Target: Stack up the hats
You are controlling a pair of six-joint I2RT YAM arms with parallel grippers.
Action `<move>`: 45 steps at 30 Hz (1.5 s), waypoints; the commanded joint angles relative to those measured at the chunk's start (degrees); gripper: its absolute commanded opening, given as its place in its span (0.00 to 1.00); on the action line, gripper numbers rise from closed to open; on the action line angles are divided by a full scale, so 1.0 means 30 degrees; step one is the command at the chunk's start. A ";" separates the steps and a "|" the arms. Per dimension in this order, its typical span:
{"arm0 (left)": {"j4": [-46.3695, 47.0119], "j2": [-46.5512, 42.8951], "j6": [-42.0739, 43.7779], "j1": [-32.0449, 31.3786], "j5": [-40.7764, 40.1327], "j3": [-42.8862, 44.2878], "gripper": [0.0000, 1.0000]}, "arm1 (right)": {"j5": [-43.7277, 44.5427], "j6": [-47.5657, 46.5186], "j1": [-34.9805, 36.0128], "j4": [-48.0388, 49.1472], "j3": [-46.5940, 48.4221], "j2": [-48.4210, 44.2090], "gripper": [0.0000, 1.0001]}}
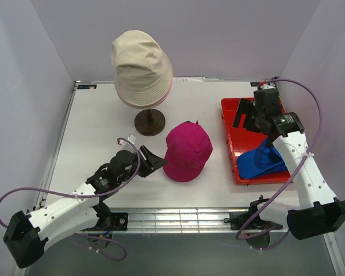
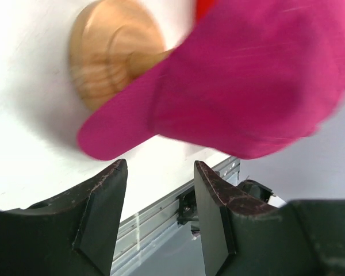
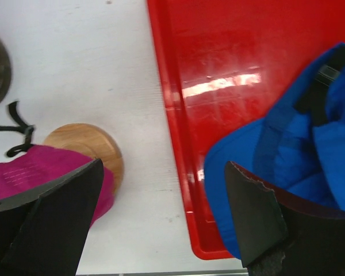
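The left claw (image 2: 160, 164), spread and empty, faces the magenta cap (image 1: 187, 152) sitting on a wooden stand, probably lining up a grasp. The right claw (image 3: 164, 165), also spread, hangs over the blue cap (image 1: 259, 163) in the red tray (image 1: 233, 109). The beige bucket hat (image 1: 141, 66) sits above the brown stand (image 1: 149, 122), which looks like the stacking spot.

White table (image 1: 92, 144), ringed by pale lilac walls (image 1: 40, 52). A glossy red tray (image 1: 230, 144) lies along the table's right edge, and its bare floor (image 3: 218, 69) catches a streak of light. A dark brown round stand (image 1: 149, 122) sits toward the far edge, left of centre. A lighter wooden disc (image 3: 86, 144), partly hidden, lies flat nearer the middle, close to the tray's left rim but apart from it. A metal rail (image 1: 178, 218) runs along the near edge.
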 commanded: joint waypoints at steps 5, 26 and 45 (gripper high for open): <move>-0.5395 0.0689 0.5327 0.0114 -0.0613 0.5725 0.60 | -0.0198 0.0618 -0.4145 -0.2337 -0.1829 -0.1411 0.91; -0.5368 0.2741 0.8054 0.0114 0.2815 1.0739 0.60 | -0.0202 0.4105 -0.7320 -0.5709 -0.5257 -0.4578 0.79; -0.5281 0.2917 0.8202 0.0114 0.3196 1.1795 0.60 | -0.0640 0.3168 -0.9781 -0.3160 -0.7513 -0.3582 0.65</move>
